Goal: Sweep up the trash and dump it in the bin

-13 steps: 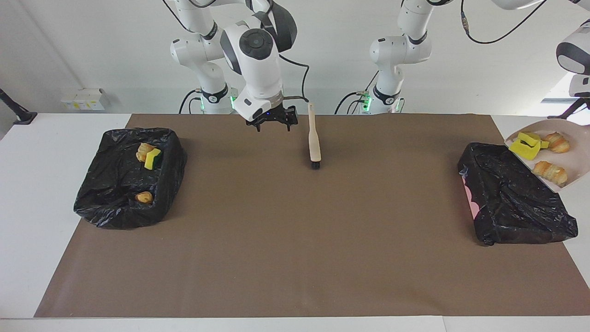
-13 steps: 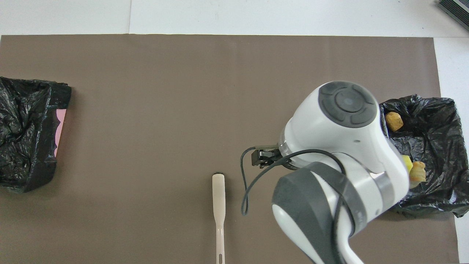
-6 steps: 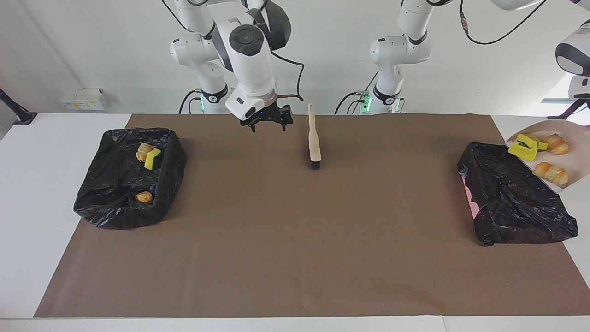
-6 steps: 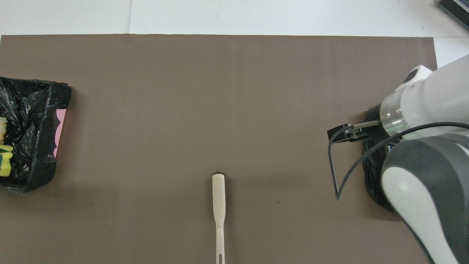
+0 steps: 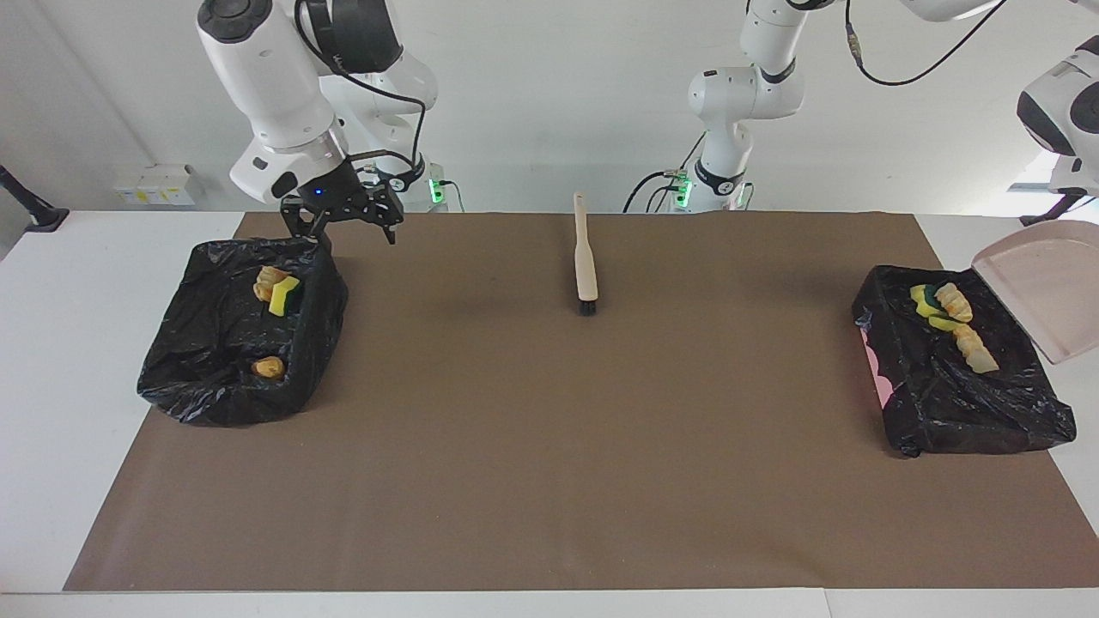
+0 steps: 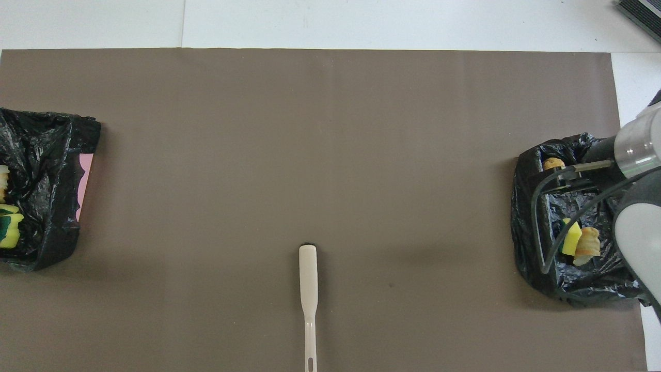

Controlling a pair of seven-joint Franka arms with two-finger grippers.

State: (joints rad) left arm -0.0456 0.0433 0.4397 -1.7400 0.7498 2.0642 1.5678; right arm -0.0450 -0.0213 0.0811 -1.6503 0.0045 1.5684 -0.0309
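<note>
Seven pieces of trash (image 5: 953, 302) are split between two bins lined with black bags, one at each end of the worktop. The bin by the right arm (image 5: 172, 378) sits near the worktop's edge at that arm's end and holds three pieces: a croissant (image 5: 267, 278) touching a yellow sponge chunk (image 5: 285, 295) in the corner nearest the robots, and a bread roll (image 5: 269, 367) lying apart from them, farther from the robots.

The bin by the left arm (image 5: 970, 412) holds the other four. Two sponge chunks with green sides (image 5: 924, 297) and two pale croissants (image 5: 975, 348) lie in a loose line on the crumpled bag. The beige dustpan (image 5: 1043, 287) hangs tilted over that bin's outer rim, its mouth pointing down toward the pieces.

The right gripper (image 5: 348, 230) hangs over the robots' corner of its bin, its jaws spread wide and holding nothing. The left gripper is out of frame. Its jaws are closed on the dustpan.

The brush (image 5: 585, 257) lies on the brown mat (image 5: 549, 446) near the worktop's robot-side edge, midway between the bins, with its handle toward the robots.
</note>
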